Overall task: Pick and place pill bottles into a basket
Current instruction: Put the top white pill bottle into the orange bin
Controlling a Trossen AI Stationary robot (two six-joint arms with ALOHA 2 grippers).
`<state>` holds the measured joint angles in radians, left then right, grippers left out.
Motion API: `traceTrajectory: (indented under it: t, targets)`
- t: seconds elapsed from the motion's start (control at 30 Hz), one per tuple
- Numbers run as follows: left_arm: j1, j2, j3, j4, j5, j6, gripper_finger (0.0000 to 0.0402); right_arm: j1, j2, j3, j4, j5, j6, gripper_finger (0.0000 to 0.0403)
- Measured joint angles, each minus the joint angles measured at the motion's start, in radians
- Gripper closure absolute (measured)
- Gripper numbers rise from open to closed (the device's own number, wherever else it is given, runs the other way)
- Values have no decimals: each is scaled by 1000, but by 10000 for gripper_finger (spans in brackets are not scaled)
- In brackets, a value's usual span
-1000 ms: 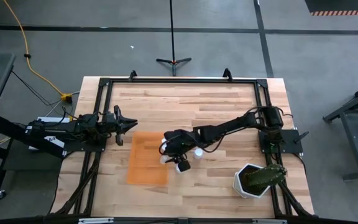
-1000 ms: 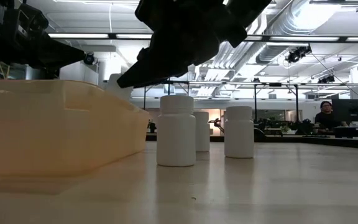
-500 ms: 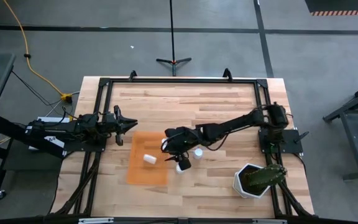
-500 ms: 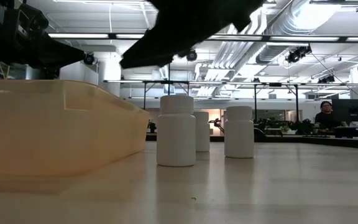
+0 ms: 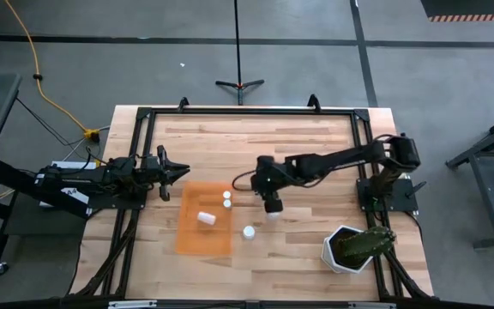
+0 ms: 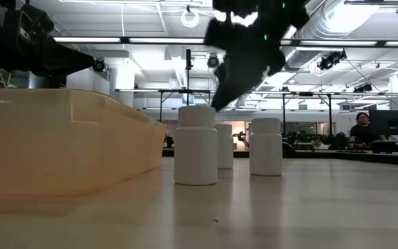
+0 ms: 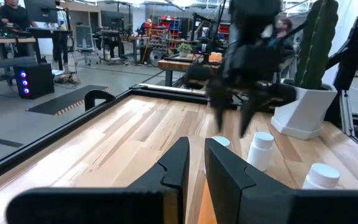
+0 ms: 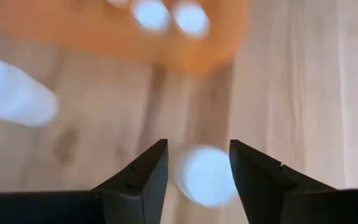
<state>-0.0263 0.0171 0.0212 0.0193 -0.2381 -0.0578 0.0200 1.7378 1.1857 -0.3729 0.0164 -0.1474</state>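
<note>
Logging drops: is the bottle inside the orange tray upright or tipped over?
Tipped over. From above, the pill bottle in the basket shows its long side, unlike the round cap of one standing on the table.

No text, label, brand, number or sign can be read in any view. The pill bottles (image 6: 196, 144) show plain white sides, the orange basket (image 5: 202, 218) carries no marking, and the white plant pot (image 5: 340, 250) is blank. Screens and fixtures in the room behind the tabletop (image 5: 256, 146) are too far off to read.
</note>
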Motion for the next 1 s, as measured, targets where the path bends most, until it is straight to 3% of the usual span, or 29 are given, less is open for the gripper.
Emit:
traceTrajectory:
  t: [0.2,0.33,0.4,0.53,1.0]
  targets:
    - [0,0,0,0,0,0,314,-63,0,-65,107,-30,9,186]
    - [0,0,0,0,0,0,314,-84,1,-79,115,-156,9,152]
    - [0,0,0,0,0,0,314,-87,1,-87,116,-165,9,144]
    - [0,0,0,0,1,0,314,-85,2,-119,135,-112,9,143]
    - [0,0,0,0,1,0,314,-85,3,-155,198,-95,12,174]
